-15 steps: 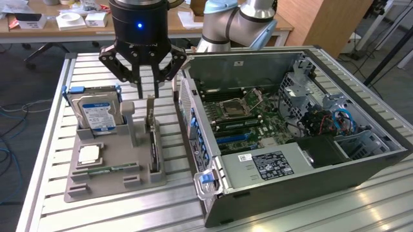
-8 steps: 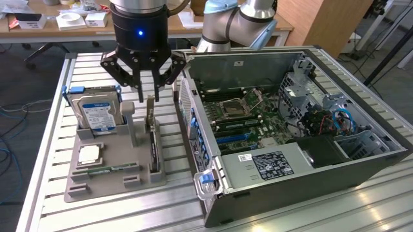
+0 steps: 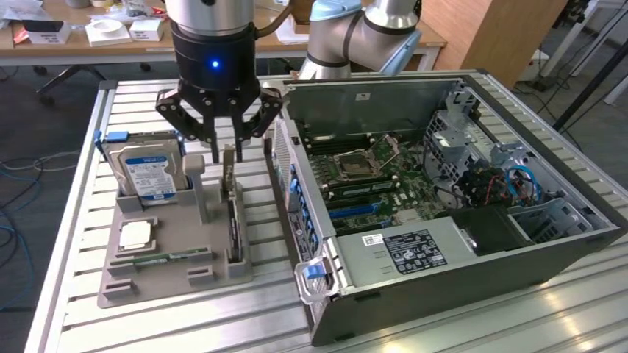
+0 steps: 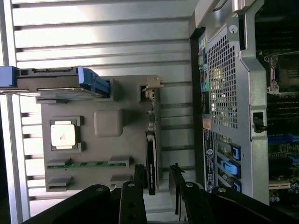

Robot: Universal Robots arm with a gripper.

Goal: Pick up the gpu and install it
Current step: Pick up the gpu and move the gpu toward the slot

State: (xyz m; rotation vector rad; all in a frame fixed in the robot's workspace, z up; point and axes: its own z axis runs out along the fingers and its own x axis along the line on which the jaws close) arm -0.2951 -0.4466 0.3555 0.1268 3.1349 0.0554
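Observation:
The gpu point(image 3: 232, 220) stands on edge in a slot of the grey holder tray point(image 3: 167, 283), a dark thin card with a pale bracket at its far end. My gripper point(image 3: 220, 136) hangs just above the card, open, its black fingers point(image 3: 191, 131) spread to either side. In the wrist view the gpu point(image 4: 152, 158) runs between the two fingertips point(image 4: 139, 171), and the gripper point(image 4: 157, 171) straddles the card's near end with gaps on both sides. The open computer case point(image 3: 442, 213) lies beside the tray on the exterior view's right, motherboard exposed.
On the tray stand a silver hard drive point(image 3: 147, 173) in a blue frame, a square processor chip point(image 3: 135, 235) and a narrow green memory stick point(image 3: 162, 259). The case's perforated rear wall point(image 4: 224, 93) rises close beside the card. Desks with boxes stand behind the slatted table.

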